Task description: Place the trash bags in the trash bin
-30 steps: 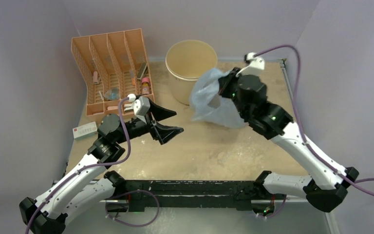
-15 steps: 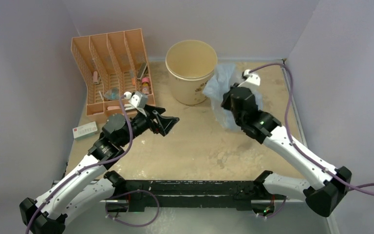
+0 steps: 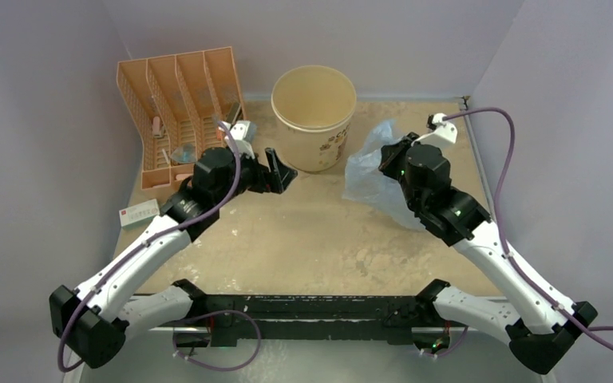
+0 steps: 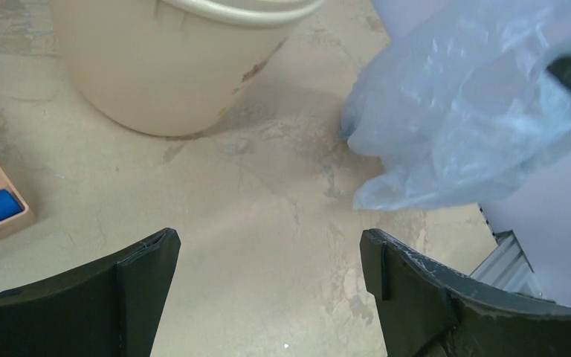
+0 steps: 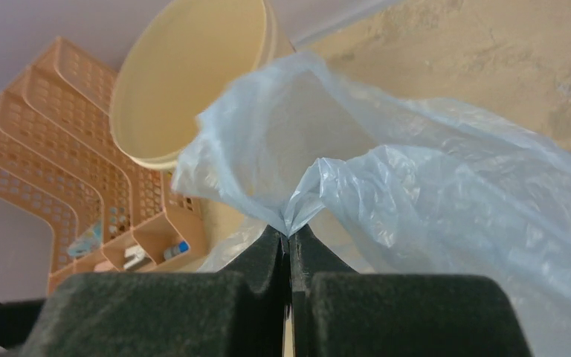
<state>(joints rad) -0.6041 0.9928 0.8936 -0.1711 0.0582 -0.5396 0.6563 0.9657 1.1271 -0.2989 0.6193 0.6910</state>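
The trash bag [image 3: 369, 174] is thin, crinkly, light-blue plastic. It hangs bunched to the right of the trash bin [image 3: 319, 145], a round cream bucket with a brownish print on its side. My right gripper [image 5: 290, 232] is shut on a pinched fold of the bag [image 5: 431, 193], and the bin's mouth [image 5: 193, 74] lies beyond it to the left. My left gripper [image 3: 281, 169] hovers just left of the bin's base, open and holding nothing. In the left wrist view its jaws [image 4: 268, 242] stand wide over bare table, with the bin [image 4: 171, 67] ahead and the bag [image 4: 461, 111] to the right.
An orange slotted organizer rack [image 3: 179, 112] with small items stands at the back left, close to my left arm. A small white box [image 3: 139, 213] lies near the table's left edge. Purple walls close in the back and both sides.
My left arm has reached forward to beside the bin, and its jaws have spread wider. My right gripper has carried the bag to the right, away from the bin.
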